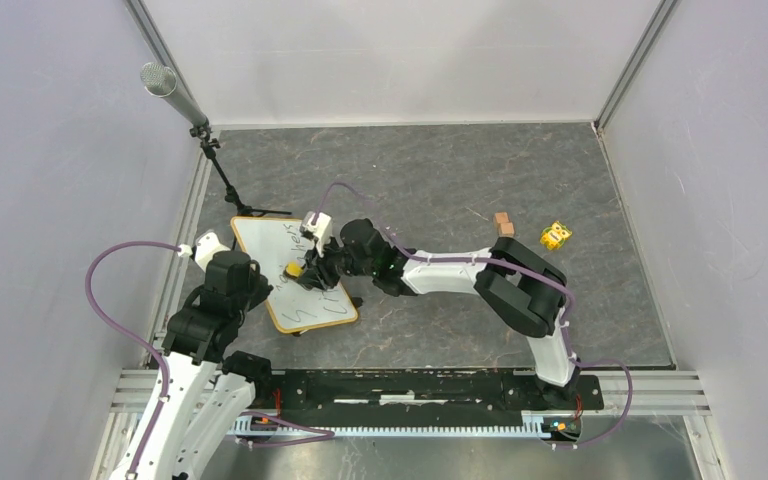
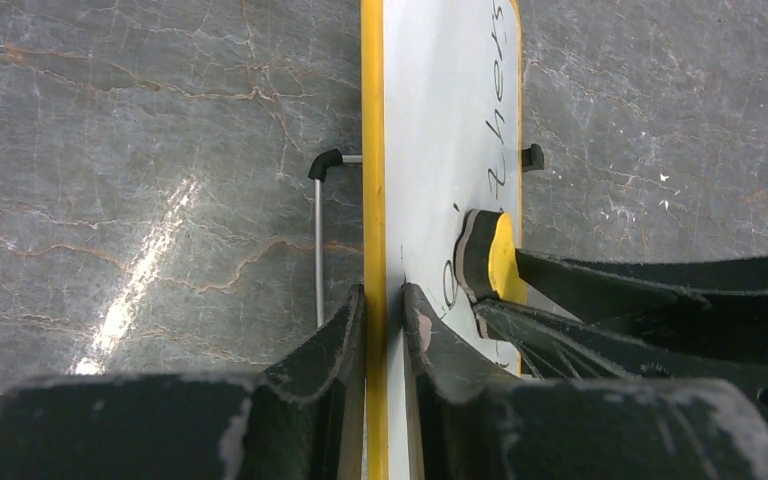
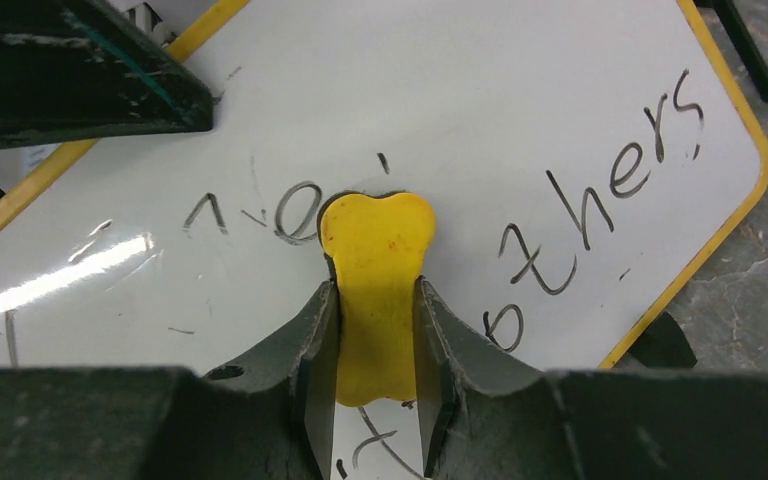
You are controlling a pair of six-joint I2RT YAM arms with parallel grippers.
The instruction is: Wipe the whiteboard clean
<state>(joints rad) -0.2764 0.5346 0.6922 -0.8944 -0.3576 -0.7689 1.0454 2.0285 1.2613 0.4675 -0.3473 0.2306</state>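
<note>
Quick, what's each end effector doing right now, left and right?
Left end effector: closed on the yellow-framed edge of the whiteboard.
Right end effector: closed, holding the yellow eraser.

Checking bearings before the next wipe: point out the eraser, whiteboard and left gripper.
eraser (image 3: 375, 245): right wrist view, yellow top end.
whiteboard (image 3: 480, 90): right wrist view, bare white face.
left gripper (image 2: 384, 300): left wrist view, between fingertips.
</note>
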